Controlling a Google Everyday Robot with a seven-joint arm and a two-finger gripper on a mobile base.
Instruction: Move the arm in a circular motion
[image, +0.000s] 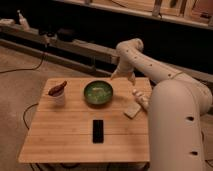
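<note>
Large white tubular robot arm (167, 95), dotted dark: enters at 4 o'clock, runs its long axis up toward 11 o'clock, hooks over at a bulbous joint. Small pronged gripper (123, 77) hangs over the far edge of the pale wooden worktop (65, 137), at 1 o'clock of the round green bowl (97, 93), pointing down toward 6 o'clock. Fingers apart, gripping nothing. Judged held high, clear of the worktop items, so that circling meets no obstacle; requires no grasp.

Smooth white arm (150, 67); claw (122, 76) at wooden table's (60, 137) edge.
</note>
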